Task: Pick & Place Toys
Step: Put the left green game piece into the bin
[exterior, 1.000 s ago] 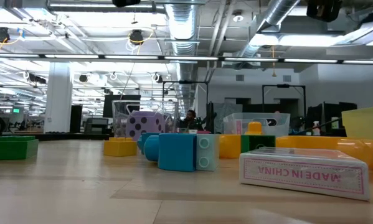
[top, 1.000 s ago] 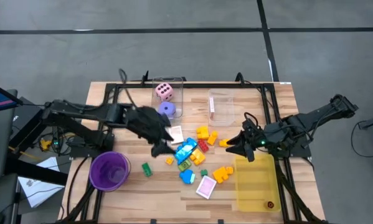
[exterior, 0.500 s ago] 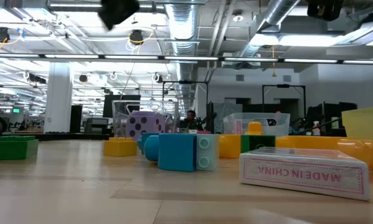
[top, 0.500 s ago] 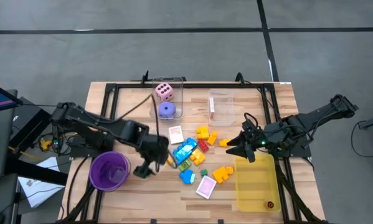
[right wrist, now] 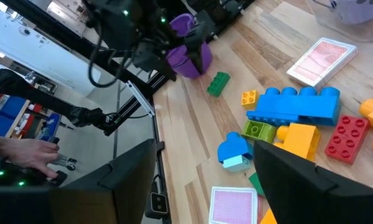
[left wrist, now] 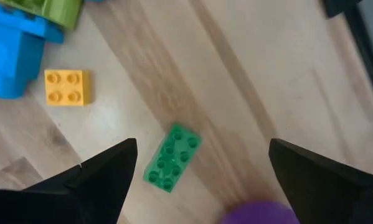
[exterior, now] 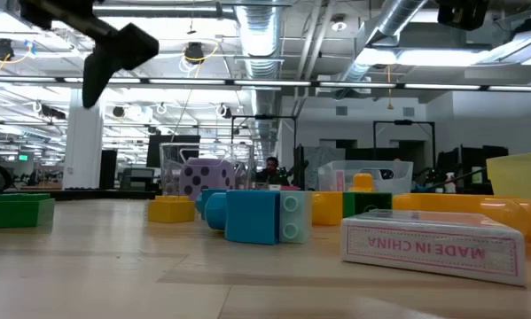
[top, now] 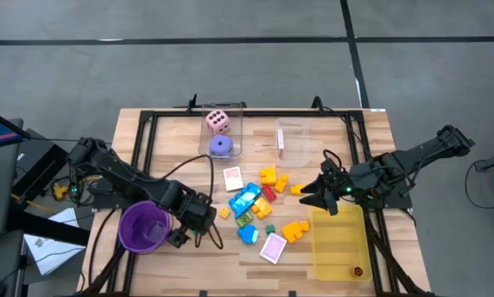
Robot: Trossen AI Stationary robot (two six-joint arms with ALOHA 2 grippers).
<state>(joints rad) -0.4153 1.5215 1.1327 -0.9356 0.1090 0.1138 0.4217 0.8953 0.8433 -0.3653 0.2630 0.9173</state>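
From above we see the left gripper [top: 190, 224] beside the purple cup [top: 143, 227], over the green block [top: 195, 223], while the right gripper [top: 314, 195] waits by the yellow tray [top: 339, 247], holding nothing. In the left wrist view the fingers [left wrist: 105, 171] stand wide and empty around that block [left wrist: 171, 157], which lies slantwise; we judge a misaligned closing could knock it toward the cup

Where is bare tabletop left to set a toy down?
Bare wood lies along the near edge between the purple cup and the pink card, and behind the clear boxes. The toy cluster mid-table is crowded.
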